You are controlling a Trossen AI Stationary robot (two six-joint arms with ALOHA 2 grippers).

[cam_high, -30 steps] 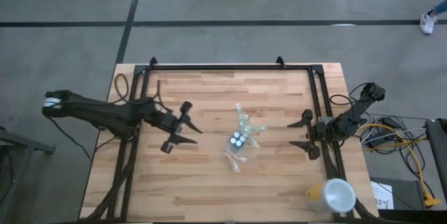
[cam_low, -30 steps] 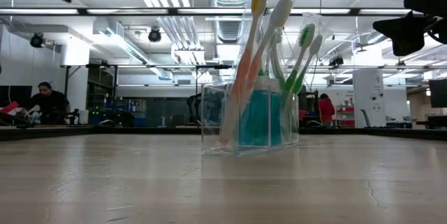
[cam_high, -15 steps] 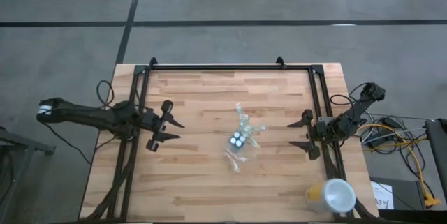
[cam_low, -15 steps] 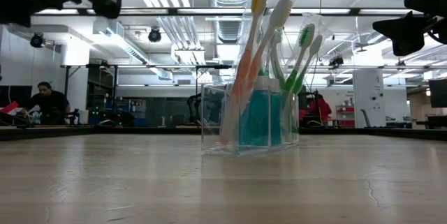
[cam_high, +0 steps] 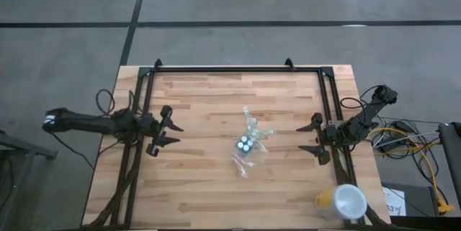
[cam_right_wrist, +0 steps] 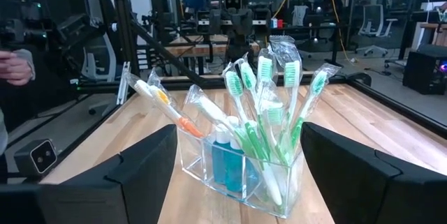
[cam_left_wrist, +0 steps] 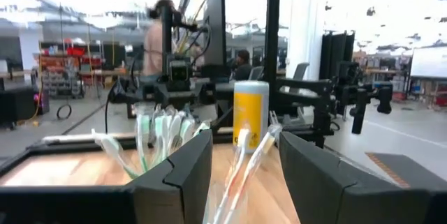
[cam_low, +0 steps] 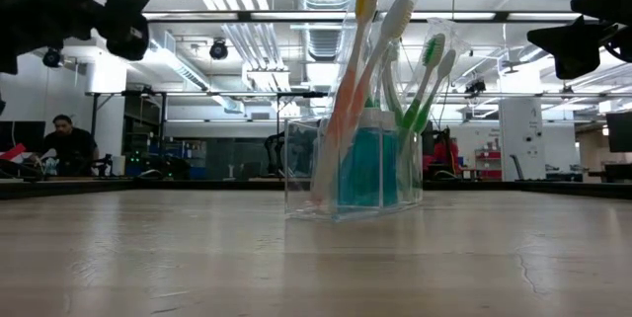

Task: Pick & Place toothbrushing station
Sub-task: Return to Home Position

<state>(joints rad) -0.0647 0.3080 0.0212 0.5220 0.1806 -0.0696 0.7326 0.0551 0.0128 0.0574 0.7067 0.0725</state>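
We see the clear plastic organizer (cam_low: 298, 171) standing mid-way across the wooden counter (cam_high: 209, 188). It holds thin white-green and white-orange toothbrushes (cam_right_wrist: 235, 83) and small tubes with white round caps (cam_high: 245, 145). The left hand (cam_high: 175, 134) is at the left edge, released and empty. The right hand (cam_high: 300, 138) is at the right edge, also released. A yellow cup with white top (cam_high: 344, 202) sits at the near right corner.

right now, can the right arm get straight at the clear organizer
Probably yes: the right fingers hang open facing the organizer, with only bare table between them.
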